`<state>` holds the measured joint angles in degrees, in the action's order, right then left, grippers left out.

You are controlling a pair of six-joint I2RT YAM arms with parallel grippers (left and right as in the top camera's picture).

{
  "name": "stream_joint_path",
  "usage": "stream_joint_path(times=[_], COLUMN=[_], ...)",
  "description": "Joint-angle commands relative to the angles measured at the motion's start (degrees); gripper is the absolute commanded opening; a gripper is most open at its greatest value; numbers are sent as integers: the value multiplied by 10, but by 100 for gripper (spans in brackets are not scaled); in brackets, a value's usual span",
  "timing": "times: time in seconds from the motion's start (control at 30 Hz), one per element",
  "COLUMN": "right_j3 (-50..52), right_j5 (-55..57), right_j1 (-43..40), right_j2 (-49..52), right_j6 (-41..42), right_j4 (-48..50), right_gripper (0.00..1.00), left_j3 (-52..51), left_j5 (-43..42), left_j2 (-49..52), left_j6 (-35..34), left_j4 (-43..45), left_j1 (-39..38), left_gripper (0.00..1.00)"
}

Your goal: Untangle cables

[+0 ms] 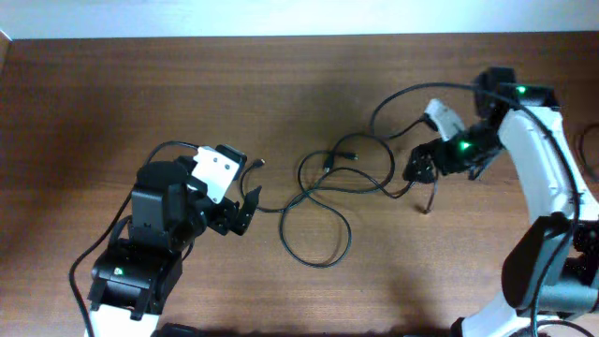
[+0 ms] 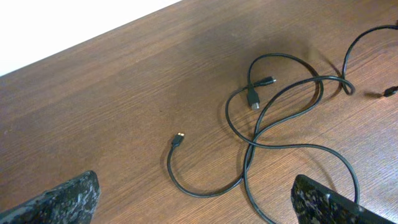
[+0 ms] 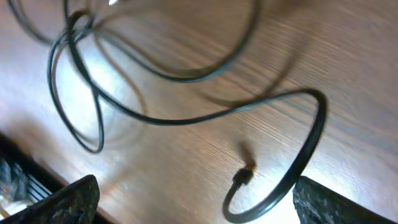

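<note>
The cables (image 1: 323, 201) lie looped on the surface (image 1: 140, 84) just ahead of the left claw (image 1: 245, 208), which is spread apart. The right claw (image 1: 419, 168) is apart too, one plug end (image 3: 242, 177) just ahead. A hard pull could tighten the crossed loops.

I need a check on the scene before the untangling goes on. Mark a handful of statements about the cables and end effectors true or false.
1. The cables lie on a wooden table. True.
2. The left end effector is shut on a cable. False: it stands open and holds nothing, with the cables lying ahead of it.
3. A small plug at one cable's end lies free on the wood. True.
4. The cables lie in straight, separate lines. False: they curve in loops and cross one another.
5. The right end effector stands open. True.
</note>
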<state>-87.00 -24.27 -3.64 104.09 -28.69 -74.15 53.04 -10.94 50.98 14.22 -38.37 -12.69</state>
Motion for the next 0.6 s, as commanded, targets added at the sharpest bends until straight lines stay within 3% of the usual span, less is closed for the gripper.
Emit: stream_joint_path(times=[0.0,0.23,0.37,0.4,0.47,0.5,0.57], right_j3=[5,69,200,218,225,224,202], right_j5=[-9,-16,-16,-16,-16,-16,-11], right_j1=[48,146,165,165,165,165,163], right_j2=[-17,-14,-13,-13,-13,-14,-14], right_j6=[-102,-129,-63,-62,-59,-45,47], right_j4=[-4,55,224,249,264,269,268], right_gripper=[99,99,99,95,59,9,4], left_j3=[3,3,3,3,3,3,3], left_j5=[2,2,-1,-3,-3,-3,-3], left_j2=[-3,-3,-3,-3,-3,-3,-3], left_j6=[11,11,11,11,11,11,11], left_j4=[-3,-1,-1,-1,-1,-1,-1], left_j1=[0,0,0,0,0,0,0], left_gripper=[99,99,99,99,99,99,99])
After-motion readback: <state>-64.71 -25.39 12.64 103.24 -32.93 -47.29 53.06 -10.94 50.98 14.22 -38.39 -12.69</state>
